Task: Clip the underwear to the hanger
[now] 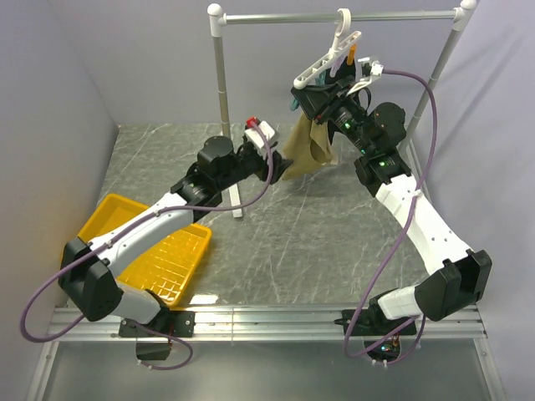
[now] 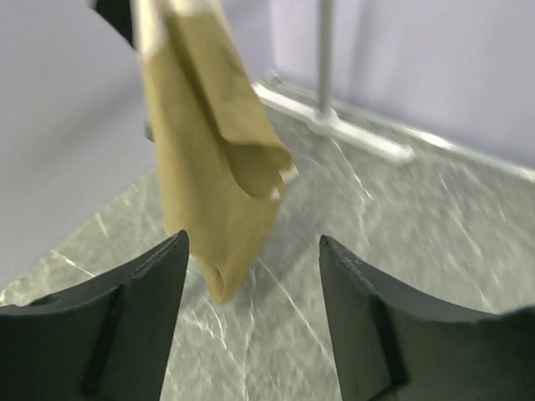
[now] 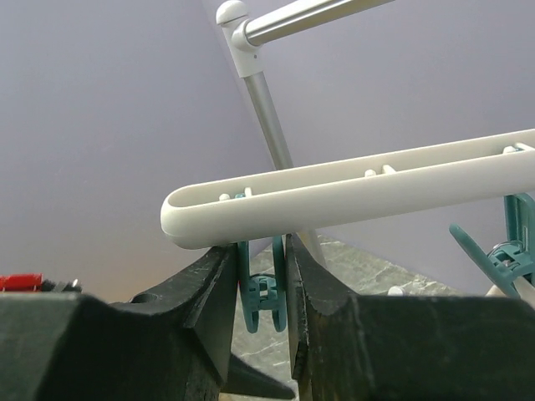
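Note:
The white hanger hangs by its hook from the silver rail. My right gripper is just under its low end, shut on a teal clip, pressing the clip from both sides below the hanger bar. The tan underwear hangs straight down from under that gripper; what holds its top edge is hidden. My left gripper is open and empty beside the underwear's lower left edge. In the left wrist view the underwear dangles just beyond the gripper, touching neither finger.
A yellow basket lies at the front left beside the left arm. The silver rail stands on upright posts; its foot lies on the grey table behind the underwear. A second teal clip hangs further along the hanger.

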`<control>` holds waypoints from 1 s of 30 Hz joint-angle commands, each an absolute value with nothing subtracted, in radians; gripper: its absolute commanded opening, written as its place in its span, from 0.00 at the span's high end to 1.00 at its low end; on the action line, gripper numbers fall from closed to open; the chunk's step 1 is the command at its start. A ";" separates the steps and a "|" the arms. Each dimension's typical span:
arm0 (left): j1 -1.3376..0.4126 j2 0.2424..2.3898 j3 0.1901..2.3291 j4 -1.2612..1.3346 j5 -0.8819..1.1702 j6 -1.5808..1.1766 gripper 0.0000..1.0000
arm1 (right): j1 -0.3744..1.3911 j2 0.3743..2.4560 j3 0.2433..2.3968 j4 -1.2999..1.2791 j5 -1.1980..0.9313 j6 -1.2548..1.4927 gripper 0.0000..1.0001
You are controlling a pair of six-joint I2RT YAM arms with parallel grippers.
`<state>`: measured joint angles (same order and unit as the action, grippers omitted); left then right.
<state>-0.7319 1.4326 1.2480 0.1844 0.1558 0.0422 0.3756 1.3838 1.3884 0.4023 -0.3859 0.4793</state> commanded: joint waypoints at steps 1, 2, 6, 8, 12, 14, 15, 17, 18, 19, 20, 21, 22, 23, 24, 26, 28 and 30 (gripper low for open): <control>-0.726 1.379 1.195 0.135 0.375 0.116 0.30 | 0.380 1.351 1.445 0.419 -0.379 0.482 1.00; -0.727 1.381 1.192 0.077 0.415 0.180 0.26 | 0.380 1.353 1.448 0.413 -0.377 0.482 1.00; -0.771 1.442 1.215 -0.030 0.447 0.319 0.23 | 0.387 1.356 1.468 0.376 -0.370 0.479 1.00; -0.798 1.494 1.235 -0.058 0.427 0.400 0.22 | 0.387 1.355 1.471 0.362 -0.367 0.474 1.00; -0.824 1.569 1.279 -0.038 0.350 0.501 0.21 | 0.393 1.350 1.477 0.344 -0.354 0.457 1.00; -0.836 1.612 1.293 -0.026 0.315 0.547 0.21 | 0.393 1.350 1.479 0.339 -0.350 0.451 1.00; -0.845 1.643 1.313 -0.032 0.302 0.569 0.21 | 0.394 1.351 1.482 0.331 -0.350 0.449 1.00; -0.851 1.669 1.328 -0.031 0.285 0.633 0.22 | 0.396 1.351 1.485 0.325 -0.345 0.442 1.00; -0.856 1.680 1.338 -0.026 0.281 0.661 0.22 | 0.396 1.351 1.485 0.321 -0.345 0.439 1.00; -0.865 1.702 1.342 -0.014 0.272 0.713 0.22 | 0.394 1.351 1.485 0.321 -0.347 0.437 1.00; -0.871 1.715 1.350 -0.006 0.250 0.741 0.22 | 0.396 1.351 1.485 0.319 -0.345 0.434 1.00; -0.879 1.739 1.356 -0.006 0.236 0.765 0.23 | 0.394 1.351 1.485 0.319 -0.347 0.434 1.00; -0.880 1.749 1.356 0.039 0.232 0.800 0.23 | 0.394 1.351 1.485 0.319 -0.347 0.433 1.00; -0.881 1.758 1.356 0.060 0.233 0.819 0.23 | 0.396 1.351 1.486 0.318 -0.345 0.433 1.00; -0.881 1.773 1.351 0.081 0.232 0.836 0.23 | 0.396 1.351 1.486 0.316 -0.345 0.433 1.00; -0.882 1.787 1.335 0.155 0.245 0.891 0.24 | 0.394 1.351 1.488 0.313 -0.345 0.433 1.00; -0.885 1.801 1.319 0.190 0.277 0.966 0.23 | 0.396 1.351 1.489 0.308 -0.345 0.433 1.00; -0.905 1.815 1.292 0.238 0.296 1.024 0.23 | 0.396 1.350 1.493 0.302 -0.342 0.431 1.00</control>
<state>-0.8833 1.8053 1.3075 0.1078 0.2554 0.8745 0.3885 1.3834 1.4403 0.2916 -0.3653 0.4473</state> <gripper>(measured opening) 0.766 0.317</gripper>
